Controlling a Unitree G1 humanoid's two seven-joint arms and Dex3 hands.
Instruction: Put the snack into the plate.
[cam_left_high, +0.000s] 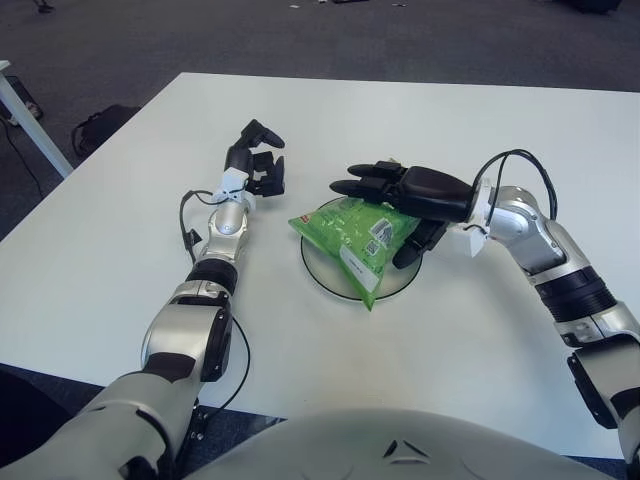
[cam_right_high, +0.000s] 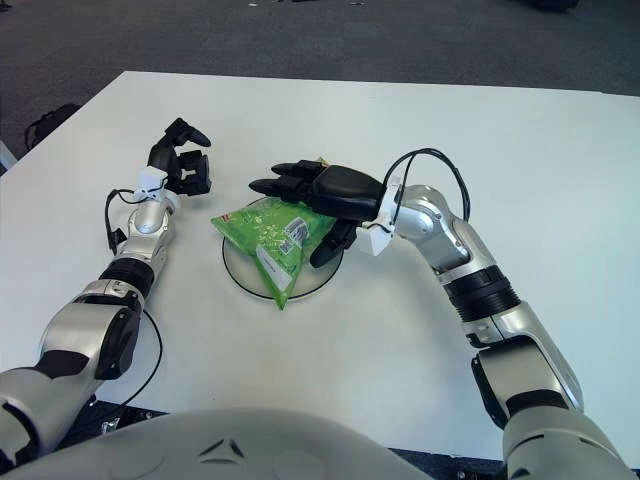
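Observation:
The green snack bag (cam_left_high: 352, 230) lies flat across the round white plate (cam_left_high: 398, 276) at the table's middle, its left corner and its front tip hanging over the rim. My right hand (cam_left_high: 405, 195) hovers just over the bag's far right end. Its fingers are stretched out leftward above the bag and its thumb (cam_left_high: 410, 248) is down beside the bag's right edge; it grips nothing. My left hand (cam_left_high: 258, 165) stays idle to the left of the plate, fingers loosely curved and empty.
The white table (cam_left_high: 480, 340) reaches to every side of the plate. A black cable (cam_left_high: 520, 160) loops over my right wrist. Dark floor lies beyond the far edge, with a white table leg (cam_left_high: 30, 125) and a dark bag (cam_left_high: 95, 125) at the far left.

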